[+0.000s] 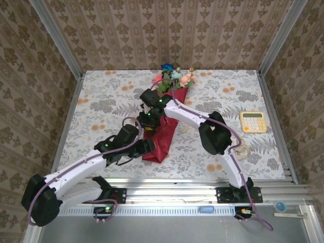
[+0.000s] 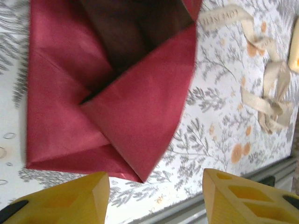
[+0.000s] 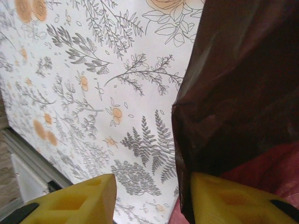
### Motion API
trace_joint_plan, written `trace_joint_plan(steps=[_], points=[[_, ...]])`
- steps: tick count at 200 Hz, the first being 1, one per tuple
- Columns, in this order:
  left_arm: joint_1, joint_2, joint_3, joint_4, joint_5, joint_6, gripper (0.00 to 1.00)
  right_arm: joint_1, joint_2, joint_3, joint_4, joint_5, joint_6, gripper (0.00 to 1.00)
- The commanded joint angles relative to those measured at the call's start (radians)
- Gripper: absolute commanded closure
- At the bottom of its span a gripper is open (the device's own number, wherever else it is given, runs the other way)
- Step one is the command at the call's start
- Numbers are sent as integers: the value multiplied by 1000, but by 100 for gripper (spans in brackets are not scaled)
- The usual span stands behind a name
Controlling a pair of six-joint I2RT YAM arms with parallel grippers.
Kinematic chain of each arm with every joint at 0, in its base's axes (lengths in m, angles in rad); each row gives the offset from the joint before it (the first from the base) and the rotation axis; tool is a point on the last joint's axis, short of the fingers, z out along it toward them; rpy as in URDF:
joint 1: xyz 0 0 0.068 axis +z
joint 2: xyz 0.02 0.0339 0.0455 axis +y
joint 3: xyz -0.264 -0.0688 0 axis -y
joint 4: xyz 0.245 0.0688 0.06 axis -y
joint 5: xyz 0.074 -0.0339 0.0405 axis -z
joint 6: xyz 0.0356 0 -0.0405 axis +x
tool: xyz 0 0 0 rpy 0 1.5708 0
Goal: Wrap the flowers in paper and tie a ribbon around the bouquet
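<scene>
left gripper [image 2: 156,186] hovering spread at frame bottom, below folded paper [image 2: 140,107] tip | right gripper [image 3: 154,196] standing spread beside fold, pinching nothing | ribbon [image 2: 273,93] lying right, waiting for tying

Paper [image 2: 117,93] running off frame top, beyond left claw [image 2: 154,182]; its edge nearest ribbon [image 2: 266,88] smearing in blur. Pale object [image 2: 295,56] past ribbon getting cropped, too little showing to name. Right arm [image 1: 188,115] covering bouquet [image 1: 161,142] middle just behind right claw [image 3: 153,184]; whether paper is touching that claw being unclear
</scene>
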Motion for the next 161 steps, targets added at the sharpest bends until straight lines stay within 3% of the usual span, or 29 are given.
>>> trace_joint_plan(steps=[1,26,81,135,161], points=[[-63,-10,83,-37,-49,67,45,-25,36,-13,26,-112,32,49],[-126,41,149,-127,-98,134,40,-35,69,20,19,-170,39,45],[-187,313,356,-325,-227,232,37,-37,73,56,-27,-153,33,42],[-209,563,512,-515,-329,235,40,-39,60,81,-66,-141,7,42],[-209,600,497,-493,-335,234,46,-40,18,115,-121,-78,-20,42]])
